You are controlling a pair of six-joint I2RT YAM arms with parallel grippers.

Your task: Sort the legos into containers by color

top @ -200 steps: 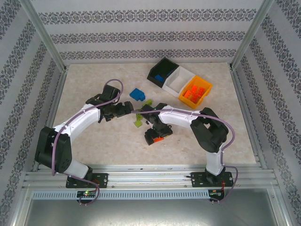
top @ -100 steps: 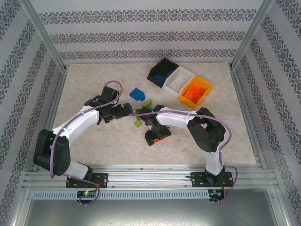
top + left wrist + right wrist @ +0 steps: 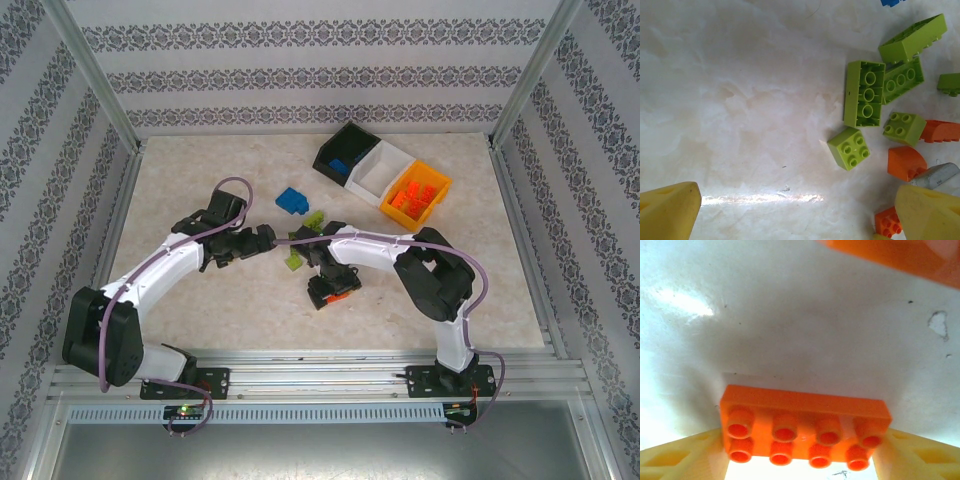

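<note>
Currently sorted: blue bricks (image 3: 340,165) in the black bin (image 3: 358,133); orange bricks (image 3: 415,196) in the orange bin (image 3: 386,208). White bin (image 3: 380,175): no green seen inside.

Outstanding on the table (image 3: 200,160):
- one blue brick (image 3: 292,201)
- a cluster of green bricks (image 3: 864,94)
- loose orange pieces (image 3: 905,162)

Right gripper (image 3: 802,440): clamped on a flat orange brick (image 3: 805,405), low over the table, well apart from the bins.

Left gripper (image 3: 797,200): fingers apart, holding nothing, over bare table to the left of the green cluster.

Progress judged roughly half.
</note>
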